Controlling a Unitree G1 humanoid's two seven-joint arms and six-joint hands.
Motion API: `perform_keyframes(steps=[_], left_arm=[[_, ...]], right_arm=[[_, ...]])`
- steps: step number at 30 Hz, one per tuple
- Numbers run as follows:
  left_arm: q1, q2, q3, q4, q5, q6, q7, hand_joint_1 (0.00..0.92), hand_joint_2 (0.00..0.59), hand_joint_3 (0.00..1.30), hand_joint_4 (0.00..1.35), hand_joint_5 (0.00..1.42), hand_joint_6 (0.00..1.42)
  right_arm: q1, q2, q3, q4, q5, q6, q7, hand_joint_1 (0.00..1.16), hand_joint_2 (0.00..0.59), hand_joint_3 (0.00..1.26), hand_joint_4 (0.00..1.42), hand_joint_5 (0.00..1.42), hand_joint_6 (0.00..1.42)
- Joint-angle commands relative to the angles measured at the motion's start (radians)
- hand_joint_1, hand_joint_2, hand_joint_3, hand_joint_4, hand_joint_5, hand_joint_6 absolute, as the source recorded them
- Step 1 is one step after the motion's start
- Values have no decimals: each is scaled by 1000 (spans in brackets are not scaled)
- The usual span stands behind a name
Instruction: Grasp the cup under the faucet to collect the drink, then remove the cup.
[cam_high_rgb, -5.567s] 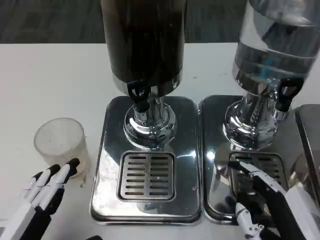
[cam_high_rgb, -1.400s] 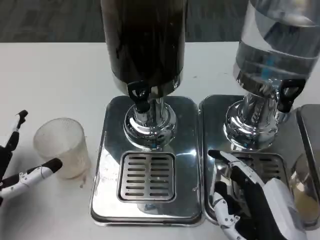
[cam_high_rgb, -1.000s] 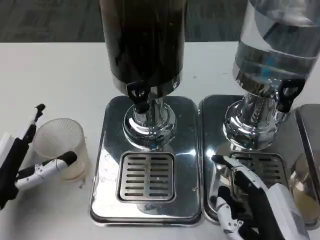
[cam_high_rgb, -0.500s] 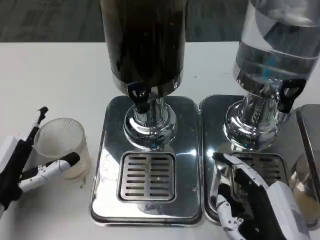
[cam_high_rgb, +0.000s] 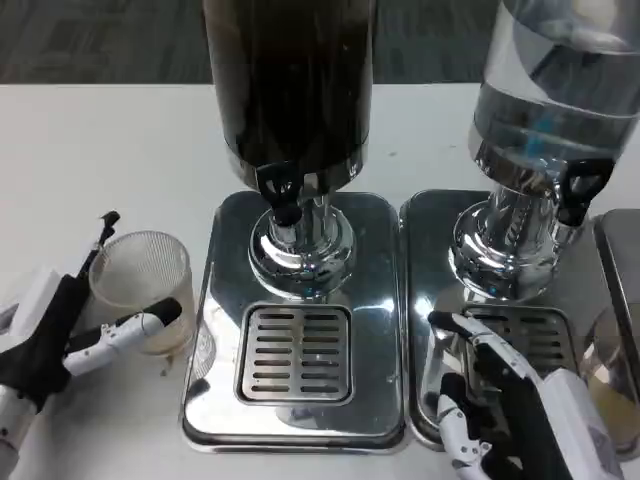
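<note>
Presently: cup (cam_high_rgb: 142, 290) upright on the table, mouth up, at 9 o'clock of the dark dispenser's tray (cam_high_rgb: 300, 400).
Left hand (cam_high_rgb: 60, 335) open around it, fingers either side; right hand (cam_high_rgb: 525, 415) spread over the clear dispenser's tray (cam_high_rgb: 425, 300).

Bright, even overhead light; soft shadows on the white surface (cam_high_rgb: 100, 140). Glare streaks the polished steel drip trays (cam_high_rgb: 300, 240). Near edges slightly blurred.

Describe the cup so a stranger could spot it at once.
Start at the dark dispenser and its steel drip tray. On the white table left of that tray stands the cup, between the left hand's open fingers. It alone is translucent, ribbed plastic.
</note>
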Motion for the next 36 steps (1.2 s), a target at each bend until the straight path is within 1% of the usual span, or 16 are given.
perform_keyframes(steps=[1,4,8,11,14,19,20,22,24,28,36], left_arm=[[-17,-10,-9,9,8,6,-3,128,78,0,0,121,157],[-18,-13,-10,9,9,8,2,144,100,6,4,208,209],[-17,-15,-7,11,6,13,4,154,120,65,76,283,261],[-15,-15,-7,10,8,14,15,166,145,117,146,378,339],[-11,-16,-9,8,14,11,37,174,157,166,204,450,417],[-7,-17,-17,4,28,11,78,193,192,242,296,589,601],[-7,-16,-19,3,31,11,87,198,204,271,334,632,672],[-5,-17,-22,2,34,10,100,213,220,320,385,693,763],[-4,-18,-22,3,37,8,107,209,220,349,424,733,815],[-2,-20,-16,4,36,3,109,208,225,358,446,766,867],[6,-21,-16,-1,42,-7,131,204,217,375,465,781,883]], right_arm=[[6,3,-3,-15,-1,5,-9,442,586,232,164,157,279],[5,0,-4,-16,0,4,-6,442,586,232,164,158,282],[-1,-1,-4,-17,1,6,-2,442,586,232,164,158,284],[-3,-2,-5,-15,5,7,1,442,586,232,164,158,285],[1,-3,-6,-20,9,7,3,440,586,232,164,158,286],[3,-6,-9,-24,15,9,8,435,586,232,164,159,286],[4,-6,-10,-25,18,9,9,435,586,232,164,159,286],[3,-8,-9,-28,16,9,11,433,586,232,164,159,287],[3,-9,-9,-28,18,7,11,431,586,232,164,159,285],[2,-9,-11,-30,24,7,15,426,586,232,164,159,270],[-1,-11,-15,-36,33,10,29,422,586,228,164,159,267]])
